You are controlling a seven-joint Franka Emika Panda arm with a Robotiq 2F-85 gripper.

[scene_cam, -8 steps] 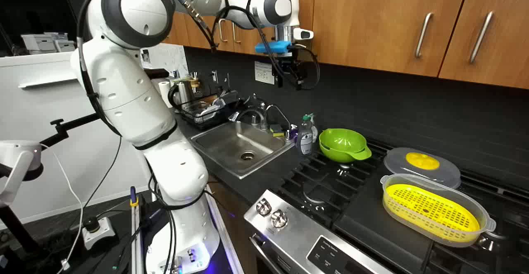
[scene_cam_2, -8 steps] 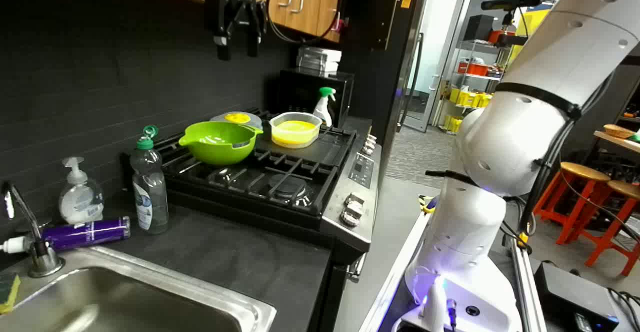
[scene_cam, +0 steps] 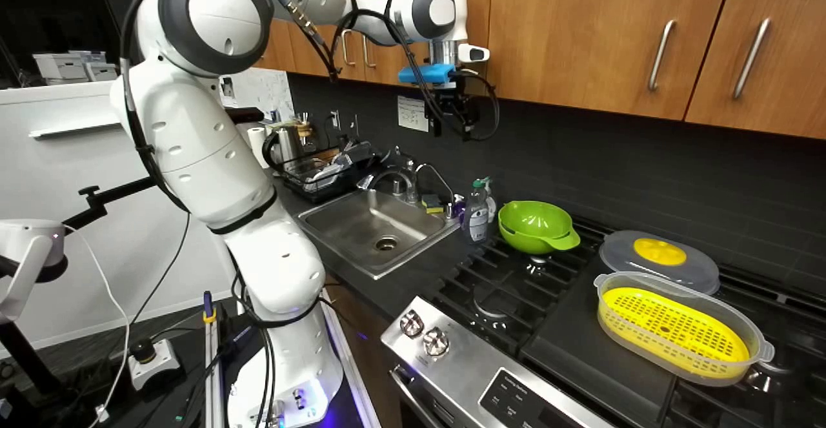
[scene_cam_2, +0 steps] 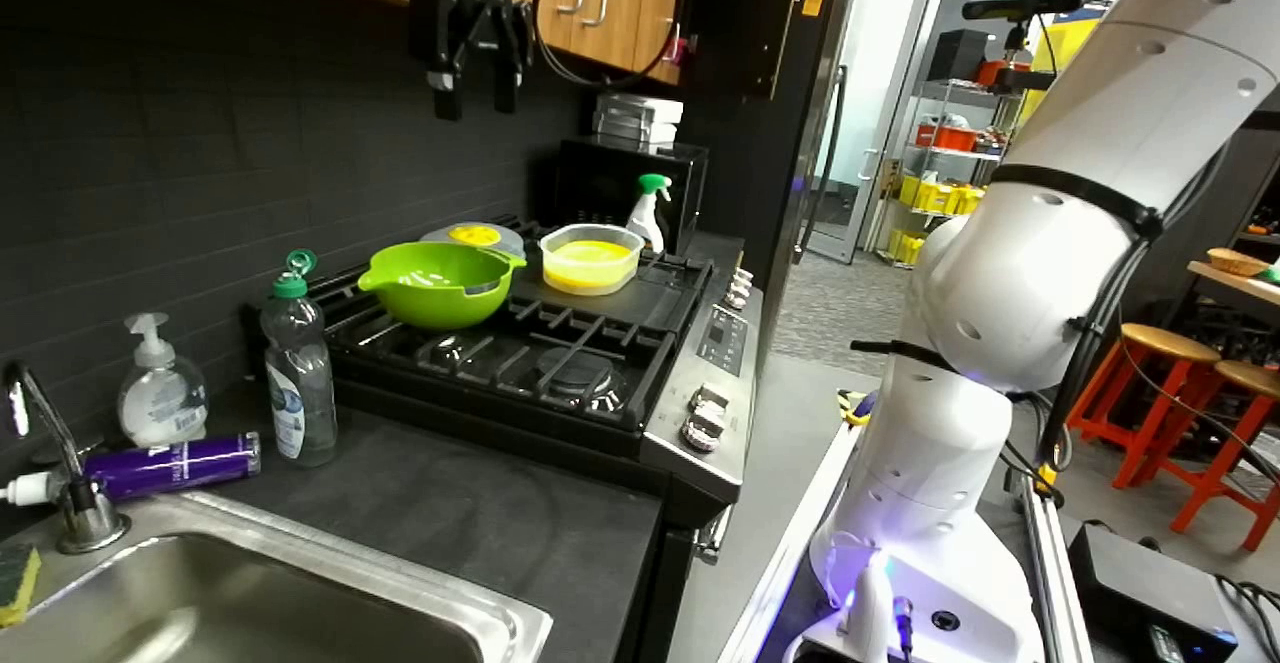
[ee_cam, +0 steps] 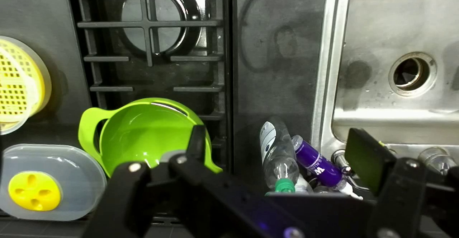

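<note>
The gripper (scene_cam_2: pixel 477 99) points down, its 2 fingers (scene_cam_2: pixel 506 93) spread.

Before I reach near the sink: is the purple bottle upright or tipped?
Tipped: an exterior view shows the purple bottle lying on its side, the green-capped bottle upright.
</note>
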